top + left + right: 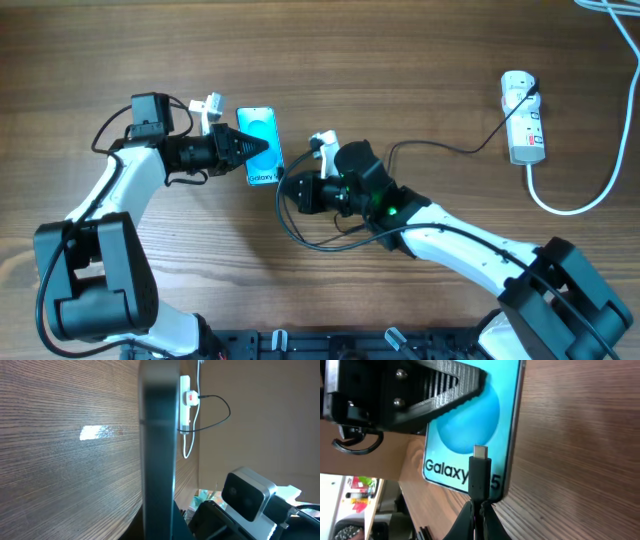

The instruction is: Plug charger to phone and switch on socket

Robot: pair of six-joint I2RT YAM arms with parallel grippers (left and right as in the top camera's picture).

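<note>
The phone [262, 128] is held up above the table at left of centre, teal screen up, white band toward the front. My left gripper [250, 148] is shut on its left long edge; one black jaw [427, 395] lies over the screen [470, 425]. In the left wrist view the phone shows edge-on as a dark band [159, 450]. My right gripper [479, 517] is shut on the charger's plug tip [480, 472], held just short of the phone's bottom end. The black cable [440, 148] runs to the white socket [522, 118] at the far right, where its plug sits.
A thick white cord [585, 200] loops from the socket toward the right table edge. Slack black cable [300, 238] curls under the right wrist. The socket also shows in the left wrist view [186, 405].
</note>
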